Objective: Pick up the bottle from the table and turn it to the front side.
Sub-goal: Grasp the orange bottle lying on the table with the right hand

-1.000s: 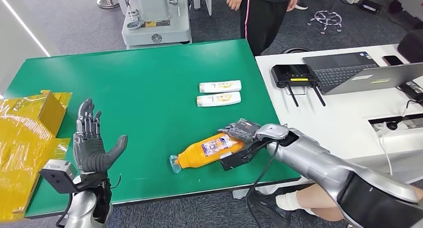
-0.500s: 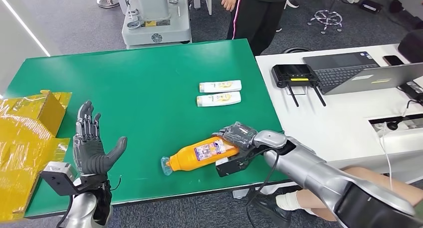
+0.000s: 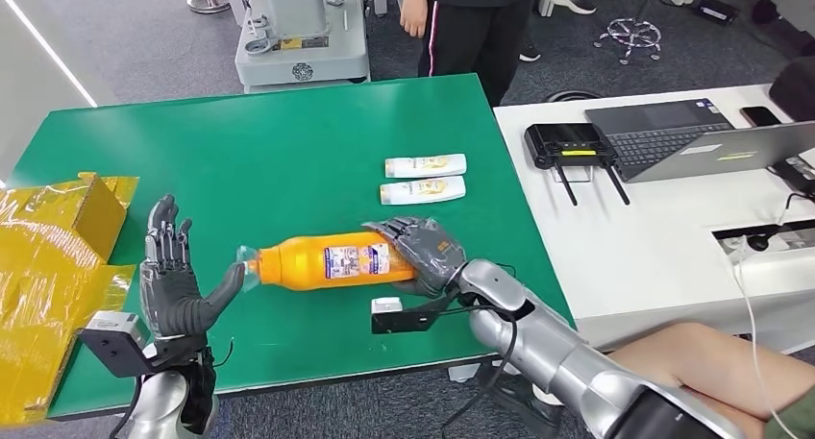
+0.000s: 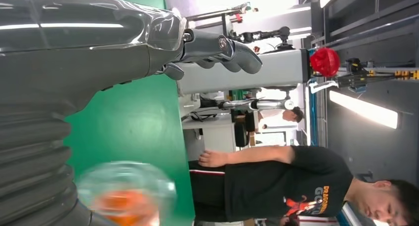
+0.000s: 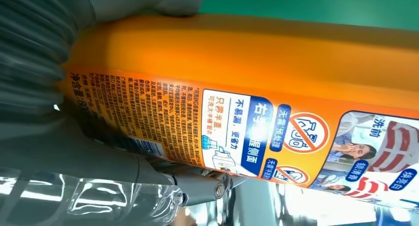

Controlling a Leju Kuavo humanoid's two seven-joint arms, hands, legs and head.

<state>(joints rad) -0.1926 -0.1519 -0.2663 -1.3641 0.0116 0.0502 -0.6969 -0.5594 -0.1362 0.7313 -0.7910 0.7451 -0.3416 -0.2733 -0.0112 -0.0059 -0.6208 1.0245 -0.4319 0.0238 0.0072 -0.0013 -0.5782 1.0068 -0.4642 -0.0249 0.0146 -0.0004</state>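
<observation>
An orange bottle (image 3: 322, 261) with a clear cap and a printed label lies sideways in the air above the green table (image 3: 288, 151). My right hand (image 3: 423, 254) grips its base end. The cap end points at my left hand (image 3: 173, 280), which stands open and upright near the table's front left, its thumb close to the cap. In the right wrist view the bottle's label (image 5: 257, 132) with blue and white print faces the camera, my right hand (image 5: 44, 63) wrapped round it. The blurred cap (image 4: 126, 194) appears in the left wrist view beside my left hand (image 4: 74, 53).
Two white tubes (image 3: 423, 178) lie side by side mid-table. Yellow packaging (image 3: 48, 266) covers the left edge. A white desk (image 3: 673, 228) with a laptop (image 3: 692, 141) and a black router (image 3: 567, 143) stands to the right. A person (image 3: 471, 16) stands beyond the table's far edge.
My right hand has lifted the bottle off the table and carried it left, toward my left hand. The left hand has stayed put. The person behind has stepped left.
</observation>
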